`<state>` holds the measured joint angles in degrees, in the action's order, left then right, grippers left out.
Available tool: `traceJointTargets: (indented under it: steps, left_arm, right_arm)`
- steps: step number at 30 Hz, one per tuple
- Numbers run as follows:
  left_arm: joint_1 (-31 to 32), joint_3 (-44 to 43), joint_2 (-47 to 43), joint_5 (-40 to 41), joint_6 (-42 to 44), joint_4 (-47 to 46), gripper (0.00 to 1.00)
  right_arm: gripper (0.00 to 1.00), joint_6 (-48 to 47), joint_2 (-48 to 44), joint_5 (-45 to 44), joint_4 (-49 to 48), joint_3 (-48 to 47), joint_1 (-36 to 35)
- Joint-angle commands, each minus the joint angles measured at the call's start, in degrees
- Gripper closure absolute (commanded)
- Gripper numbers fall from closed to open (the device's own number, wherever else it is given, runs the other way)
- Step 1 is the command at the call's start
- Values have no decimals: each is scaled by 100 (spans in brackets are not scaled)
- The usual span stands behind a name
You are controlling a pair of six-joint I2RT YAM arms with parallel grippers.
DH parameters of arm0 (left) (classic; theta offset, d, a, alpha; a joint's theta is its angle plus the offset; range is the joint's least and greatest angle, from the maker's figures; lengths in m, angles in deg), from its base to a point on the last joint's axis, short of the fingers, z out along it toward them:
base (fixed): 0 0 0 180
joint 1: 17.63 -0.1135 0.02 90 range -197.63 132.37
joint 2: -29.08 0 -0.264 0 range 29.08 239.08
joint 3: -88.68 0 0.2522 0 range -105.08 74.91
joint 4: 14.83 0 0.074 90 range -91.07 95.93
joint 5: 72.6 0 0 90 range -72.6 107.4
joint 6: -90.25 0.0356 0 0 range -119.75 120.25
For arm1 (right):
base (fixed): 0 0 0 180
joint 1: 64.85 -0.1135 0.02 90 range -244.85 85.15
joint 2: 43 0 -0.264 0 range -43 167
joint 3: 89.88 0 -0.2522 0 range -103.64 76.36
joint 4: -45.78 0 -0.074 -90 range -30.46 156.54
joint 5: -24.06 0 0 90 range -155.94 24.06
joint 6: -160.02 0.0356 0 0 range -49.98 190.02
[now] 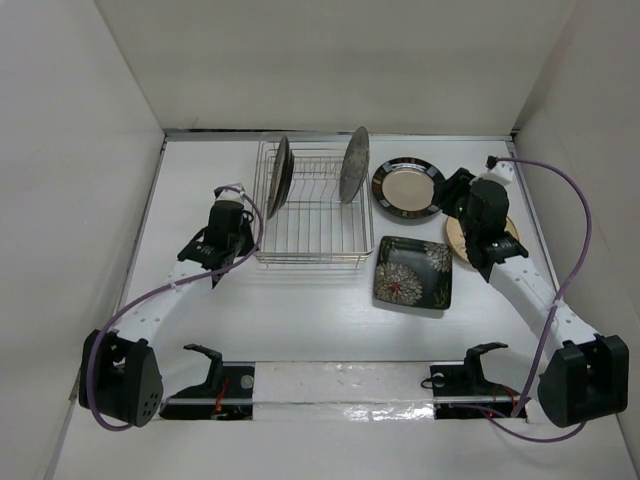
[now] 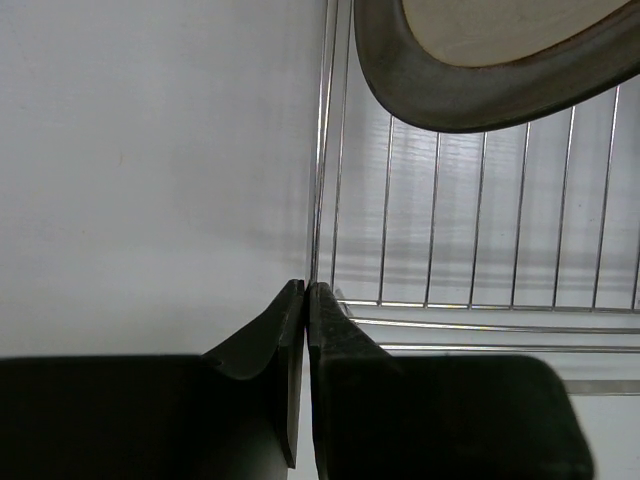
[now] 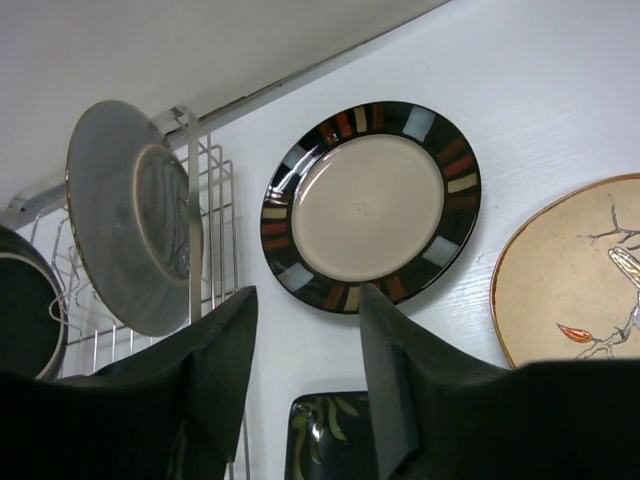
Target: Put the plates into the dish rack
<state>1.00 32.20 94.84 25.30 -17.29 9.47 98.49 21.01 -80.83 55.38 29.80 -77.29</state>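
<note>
The white tabletop [image 1: 300, 310] carries the dish rack [image 1: 310, 256] at its far middle, long side running front to back. Three plates already stand on edge in it: two close together [image 1: 279, 177] at the left end and a grey plate [image 1: 354, 165] at the right end, with bare prongs between them.

Three plates lie flat to the right of the rack, all on the right arm's side and well apart from the left arm. The dark-rimmed plate [image 3: 365, 205] is farthest back, just beside the rack's far right corner. The black square plate [image 1: 413, 273] is nearer, by the rack's near right corner. The cream floral plate [image 3: 570, 270] is furthest right, partly under the right wrist.

The relation that matters, as I judge it, is that the dark-rimmed plate lies straight ahead of the right gripper [image 3: 305, 300], on its far-left side and not touching it. Being round, it offers no long axis. It lies flat, so only its rim can be pinched, and the right edge is the closest. It is glossy, with a cream centre and a black band of coloured blocks, so it may be slippery.

The right fingers [image 3: 230, 350] are spread apart with nothing between them. The left gripper [image 2: 304, 292] is clenched on nothing, just beside the rack's left wall.
</note>
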Motion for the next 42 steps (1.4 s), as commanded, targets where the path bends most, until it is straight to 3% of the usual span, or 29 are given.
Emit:
traceJointTargets:
  steps: [1,7,9,11,12,13,15,16,19,23,28,37,40,42]
  left_arm:
    - [35,184,-386,-359,-311,316,100]
    - [308,457,-1090,-386,-610,308,100]
    - [308,457,-1144,-482,-610,290,98]
    - [308,431,-1188,-587,-575,264,86]
    - [308,414,-1205,-614,-540,229,71]
    - [308,379,-1223,-614,-470,220,62]
    - [308,370,-1293,-606,-382,159,49]
    - [308,352,-1372,-597,-338,132,47]
    - [246,361,-1617,-597,-232,1,46]
    - [193,361,-1899,-728,-206,-158,46]
    - [193,387,-2382,-650,-180,-184,46]
    - [193,343,-2586,-614,-188,-263,46]
    - [193,343,-2577,-623,-180,-264,45]
    - [193,326,-2568,-614,-180,-264,45]
  right_arm:
    - [45,1,42,399,-506,339,303]
    - [36,-69,-142,558,-568,859,498]
    - [26,-26,-292,663,-490,1226,568]
    - [14,193,-660,916,-445,1535,630]
    - [14,264,-801,1049,-341,1832,769]
    - [14,343,-1124,1128,-261,1966,831]
    - [14,519,-1486,1094,141,2195,937]
    - [14,545,-1662,1033,301,2344,1033]
    - [15,712,-2164,883,960,2546,1331]
    - [18,1098,-2121,1506,1102,2661,1596]
    - [18,1100,-1463,2525,1049,2802,1956]
    - [26,836,181,3537,680,2592,2299]
    - [33,836,472,3713,575,2547,2352]
    - [45,809,437,3687,557,2556,2352]
